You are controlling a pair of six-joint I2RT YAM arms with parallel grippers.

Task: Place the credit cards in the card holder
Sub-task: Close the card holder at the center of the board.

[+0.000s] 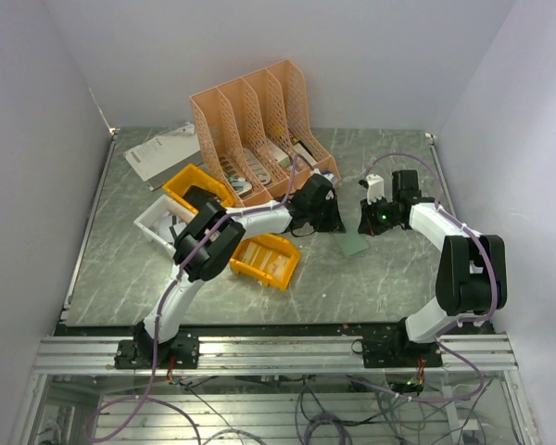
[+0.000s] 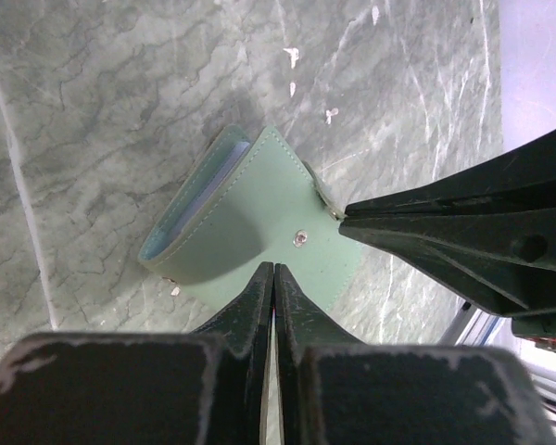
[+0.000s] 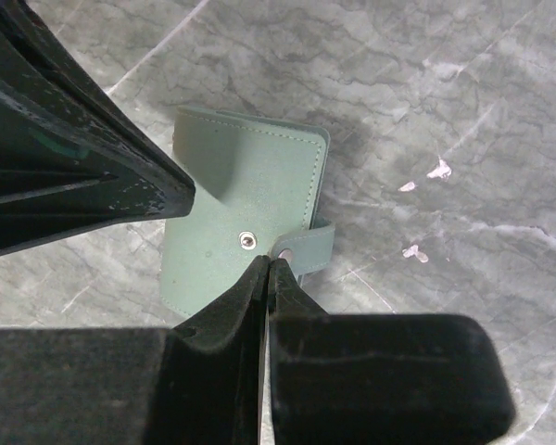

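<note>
Left wrist view, nearest first: my left gripper (image 2: 273, 270) has its two fingers pressed flat together, nothing showing between them, and the tips sit over the near edge of the card holder (image 2: 252, 215). The holder lies closed on the marble-patterned table (image 2: 93, 102), grey-green face up, its round stud (image 2: 300, 238) just beyond my tips. It is turned cornerwise to this camera. Its thick left edge gapes a little and shows light blue inside, which neither other view gives. From the right, my right gripper (image 3: 267, 265) comes in with its tip at the holder's right corner.

Through the right wrist camera the right fingers are also closed tight, their tips touching the end of the strap (image 3: 311, 247) that curls out from the holder's right edge. I cannot tell whether the strap is pinched or only touched. Here the holder looks slightly longer than wide, its long axis running away from me, leaning a little right. My left fingers cross in from the left above its upper left part.

From the top camera the holder is a small tilted patch mid-table between my two wrists, with yellow bins (image 1: 280, 271) to its left and a peach file rack (image 1: 259, 111) behind.
</note>
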